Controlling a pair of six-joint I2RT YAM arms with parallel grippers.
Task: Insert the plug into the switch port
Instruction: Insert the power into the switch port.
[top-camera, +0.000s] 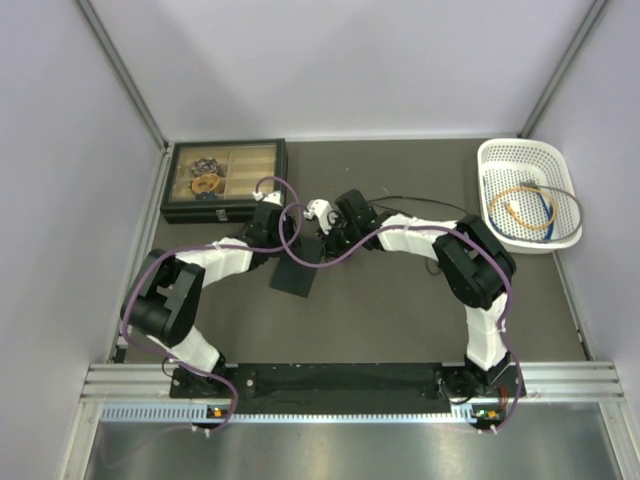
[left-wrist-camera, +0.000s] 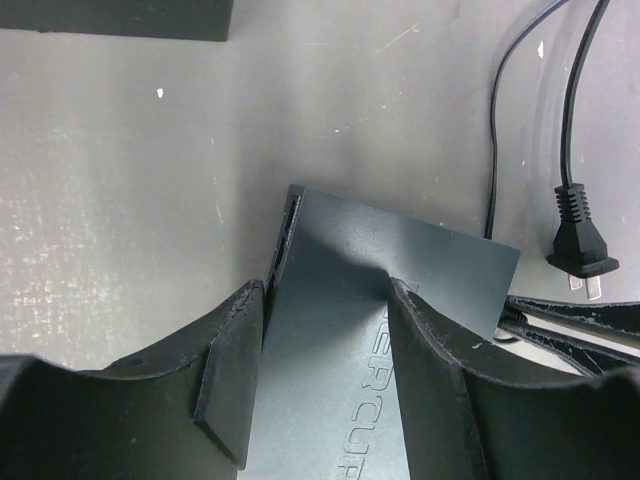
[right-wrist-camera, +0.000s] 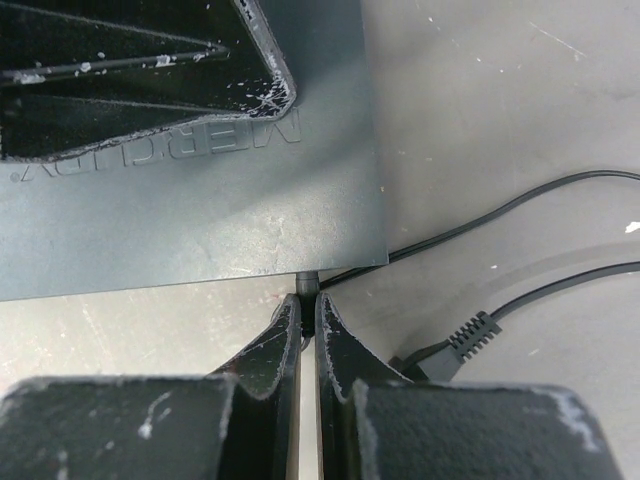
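Pale lilac walls (top-camera: 350, 70) close in a dark grey table mat (top-camera: 400, 320). At the far left is a black compartment case with a clear lid (top-camera: 225, 180), with small coiled bits inside. At the far right, a white slotted plastic basket (top-camera: 484, 175) holds orange and blue cables (top-camera: 530, 208). Mid-table, the left gripper (left-wrist-camera: 325, 300) clasps the flat dark grey plastic box (left-wrist-camera: 400, 260) with one finger on its top and the other at its edge. The right gripper (right-wrist-camera: 308, 305) pinches a small grey plug (right-wrist-camera: 308, 277), whose tip touches the box's edge.

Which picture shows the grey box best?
The right wrist view: the box fills the upper left, its flat top and lettering plain, with the right tool shut at its near edge. The left wrist view shows one corner between the fingers of the left tool. From the top it is just a small dark square.
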